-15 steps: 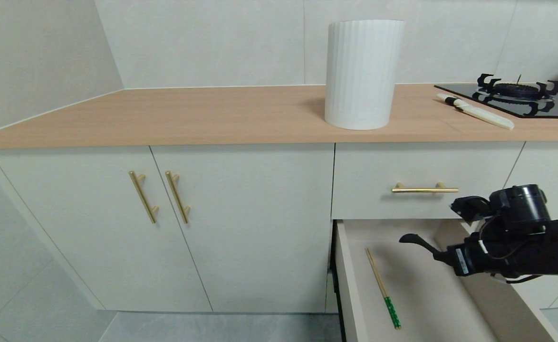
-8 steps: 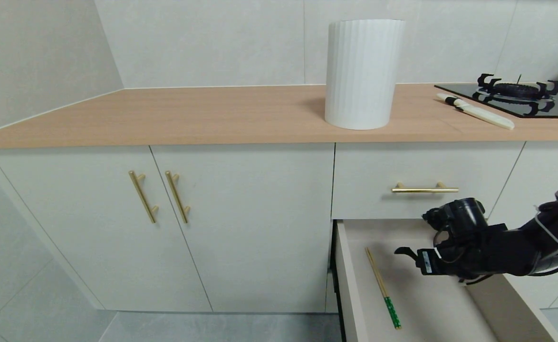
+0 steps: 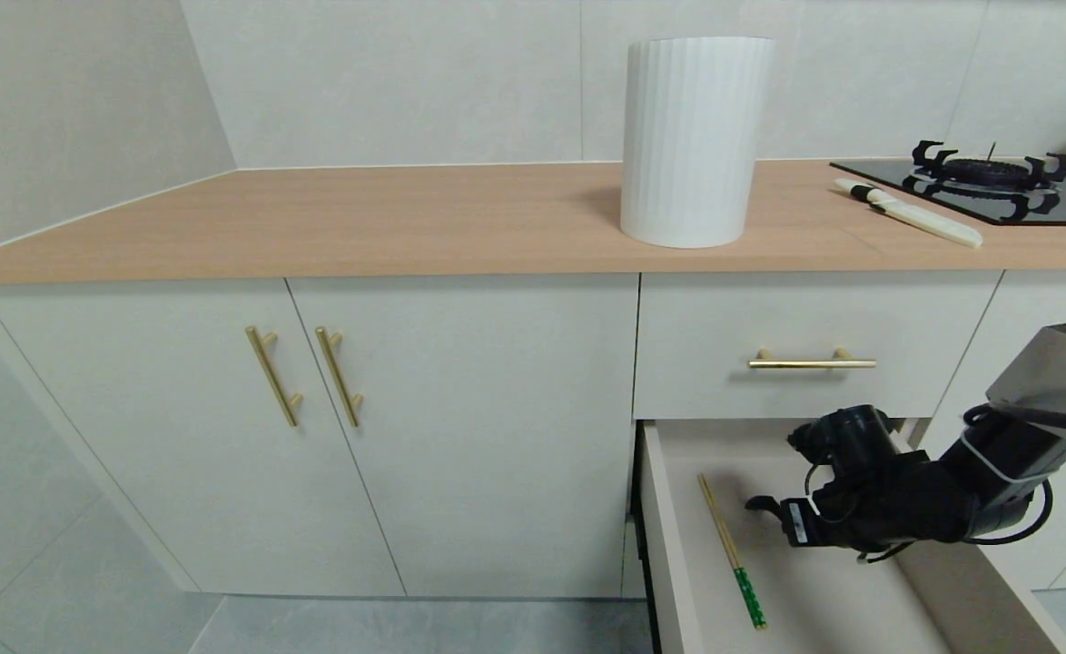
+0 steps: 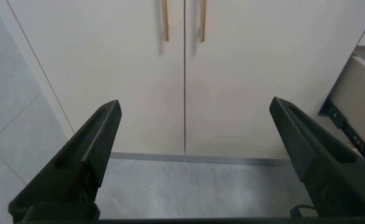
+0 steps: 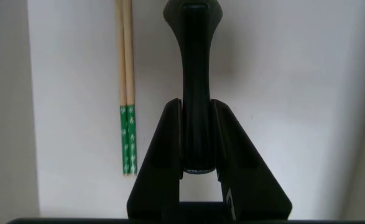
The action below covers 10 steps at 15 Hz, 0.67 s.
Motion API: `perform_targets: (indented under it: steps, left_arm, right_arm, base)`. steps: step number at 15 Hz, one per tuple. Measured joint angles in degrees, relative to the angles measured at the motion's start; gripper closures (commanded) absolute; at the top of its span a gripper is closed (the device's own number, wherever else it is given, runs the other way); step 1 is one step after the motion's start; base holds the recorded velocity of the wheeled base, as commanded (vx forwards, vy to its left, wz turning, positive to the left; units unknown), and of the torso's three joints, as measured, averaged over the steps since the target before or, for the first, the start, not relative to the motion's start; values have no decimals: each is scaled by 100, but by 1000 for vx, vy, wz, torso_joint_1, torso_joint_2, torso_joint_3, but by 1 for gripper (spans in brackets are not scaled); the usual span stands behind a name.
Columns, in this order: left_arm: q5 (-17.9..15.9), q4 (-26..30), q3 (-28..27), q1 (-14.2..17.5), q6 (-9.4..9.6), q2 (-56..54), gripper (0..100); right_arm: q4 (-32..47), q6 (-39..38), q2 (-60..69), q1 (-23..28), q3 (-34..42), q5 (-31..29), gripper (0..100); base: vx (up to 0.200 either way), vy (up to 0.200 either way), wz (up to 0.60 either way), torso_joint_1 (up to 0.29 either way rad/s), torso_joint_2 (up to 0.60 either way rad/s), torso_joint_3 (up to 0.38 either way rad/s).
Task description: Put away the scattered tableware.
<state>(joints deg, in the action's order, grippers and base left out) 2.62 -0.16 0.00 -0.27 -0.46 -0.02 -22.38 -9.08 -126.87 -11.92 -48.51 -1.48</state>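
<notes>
My right gripper (image 3: 792, 524) hangs low inside the open drawer (image 3: 666, 545), shut on a black utensil (image 3: 760, 502) whose curved end sticks out toward the drawer's left side. In the right wrist view the black utensil (image 5: 193, 68) runs straight out from between the right gripper's (image 5: 196, 111) fingers, just above the drawer floor. A pair of wooden chopsticks with green ends (image 3: 731, 552) lies on that floor beside it, also seen as chopsticks (image 5: 127, 93). My left gripper (image 4: 194, 165) is open near the floor, facing the cabinet doors (image 4: 244, 74).
On the wooden counter stand a tall white ribbed canister (image 3: 692, 141) and a cream-handled knife (image 3: 910, 214) next to the black gas hob (image 3: 996, 182). A shut drawer with a gold handle (image 3: 812, 363) sits above the open one. Two cabinet doors (image 3: 315, 427) are shut.
My right arm has moved left and down into the drawer, bringing the black utensil closer to the chopsticks. The chopsticks have stayed put.
</notes>
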Motion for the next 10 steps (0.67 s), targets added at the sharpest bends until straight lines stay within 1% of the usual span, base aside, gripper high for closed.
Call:
perform_targets:
  steps: [5, 10]
  left_arm:
    - [0, 0, 0, 2, 2, 0, 0]
    - [0, 0, 0, 0, 0, 0, 0]
  right_arm:
    - [-193, 11, -386, 7, -9, -57, 100]
    - [-216, 9, -555, 40, -66, -119, 100]
  base:
    - [0, 0, 0, 0, 0, 0]
    - [0, 0, 0, 0, 0, 0]
